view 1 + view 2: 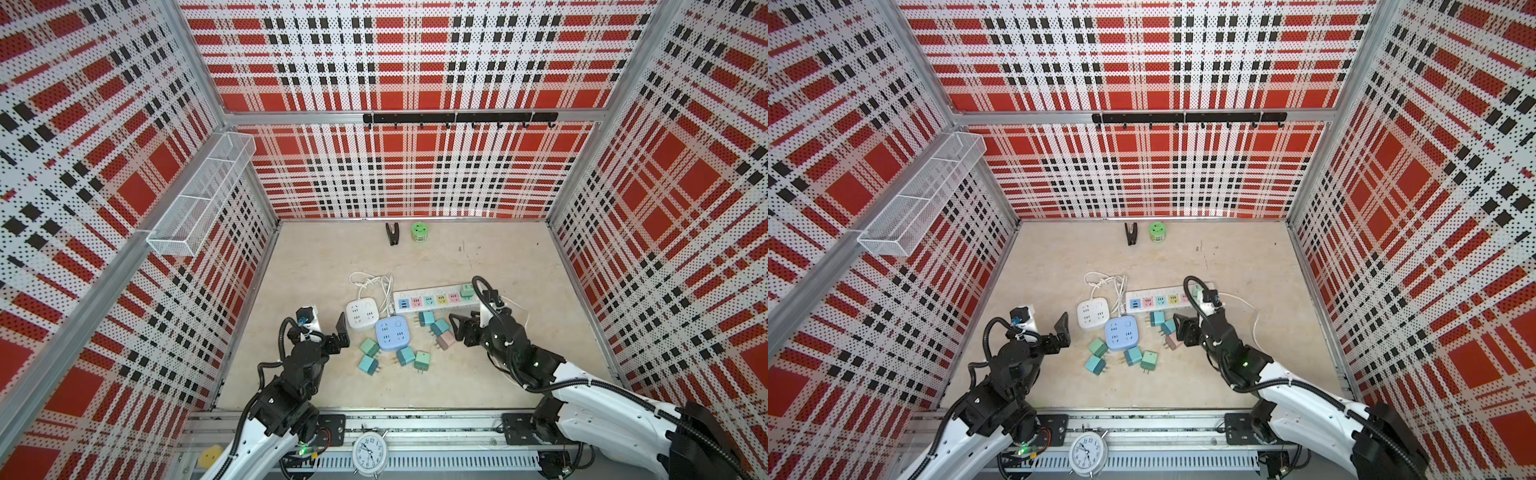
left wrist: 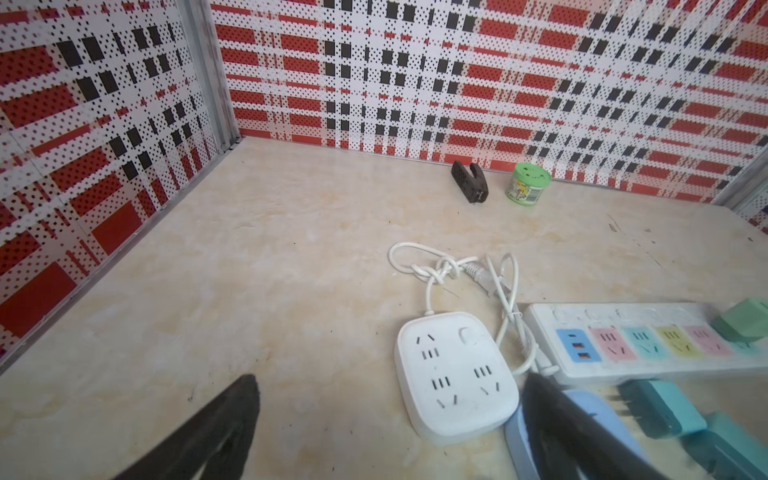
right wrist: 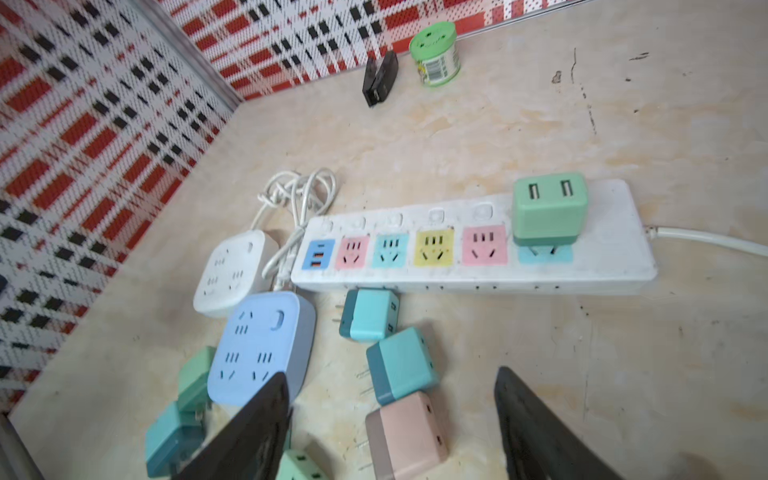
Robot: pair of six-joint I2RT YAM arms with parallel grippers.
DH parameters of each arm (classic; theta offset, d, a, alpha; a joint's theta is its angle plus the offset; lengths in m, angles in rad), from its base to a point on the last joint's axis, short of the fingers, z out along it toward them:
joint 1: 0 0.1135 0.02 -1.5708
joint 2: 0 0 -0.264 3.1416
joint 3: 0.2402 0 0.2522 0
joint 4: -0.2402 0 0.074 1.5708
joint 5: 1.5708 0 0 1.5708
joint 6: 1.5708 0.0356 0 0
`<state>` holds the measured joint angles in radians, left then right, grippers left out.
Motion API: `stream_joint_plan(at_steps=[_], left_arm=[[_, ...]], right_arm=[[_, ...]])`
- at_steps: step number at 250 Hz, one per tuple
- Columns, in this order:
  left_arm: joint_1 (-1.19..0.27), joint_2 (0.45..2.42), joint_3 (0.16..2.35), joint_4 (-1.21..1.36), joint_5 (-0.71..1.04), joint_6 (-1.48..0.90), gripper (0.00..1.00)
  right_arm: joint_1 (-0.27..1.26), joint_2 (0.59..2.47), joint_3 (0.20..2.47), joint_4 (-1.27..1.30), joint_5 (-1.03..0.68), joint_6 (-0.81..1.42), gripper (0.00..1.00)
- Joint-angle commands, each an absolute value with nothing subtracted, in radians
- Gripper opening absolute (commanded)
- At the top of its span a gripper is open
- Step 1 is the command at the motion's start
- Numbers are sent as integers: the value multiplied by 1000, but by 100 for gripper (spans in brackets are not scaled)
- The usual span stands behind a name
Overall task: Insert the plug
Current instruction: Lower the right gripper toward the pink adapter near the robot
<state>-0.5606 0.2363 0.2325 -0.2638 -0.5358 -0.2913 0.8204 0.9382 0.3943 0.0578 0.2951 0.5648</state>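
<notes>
Sitting in end socket of pwr strip (image 3: 615, 232): green plug (image 3: 548, 208); L pincer (image 2: 390, 376) wide, R pincer (image 3: 392, 372) apart, nothing held.

Sockets and plugs on the table (image 1: 415, 395)
A plug (image 3: 548, 208) sits in the right end of the power strip (image 3: 611, 232); loose plugs (image 3: 399, 365) lie before it, two square sockets (image 3: 259, 345) to its left

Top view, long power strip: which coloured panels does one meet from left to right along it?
blue USB panel, pink socket, teal socket, yellow socket, second pink socket, green adapter
</notes>
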Motion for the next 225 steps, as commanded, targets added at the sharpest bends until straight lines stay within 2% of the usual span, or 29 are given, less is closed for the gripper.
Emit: stream_joint_plan(at_steps=[1, 72, 118, 174, 225], left_arm=[[-539, 213, 232, -248, -502, -325, 99], [-533, 262, 232, -209, -467, -316, 99], [-524, 325, 240, -183, -427, -312, 99], [-523, 394, 252, -154, -401, -306, 100], [-522, 443, 262, -137, -387, -301, 99]], right_arm=[[865, 986, 438, -13, 412, 627, 74], [912, 1128, 436, -18, 413, 655, 77], [924, 1191, 444, 18, 356, 610, 80], [940, 1232, 453, 35, 374, 578, 88], [940, 1370, 543, -11, 423, 588, 89]])
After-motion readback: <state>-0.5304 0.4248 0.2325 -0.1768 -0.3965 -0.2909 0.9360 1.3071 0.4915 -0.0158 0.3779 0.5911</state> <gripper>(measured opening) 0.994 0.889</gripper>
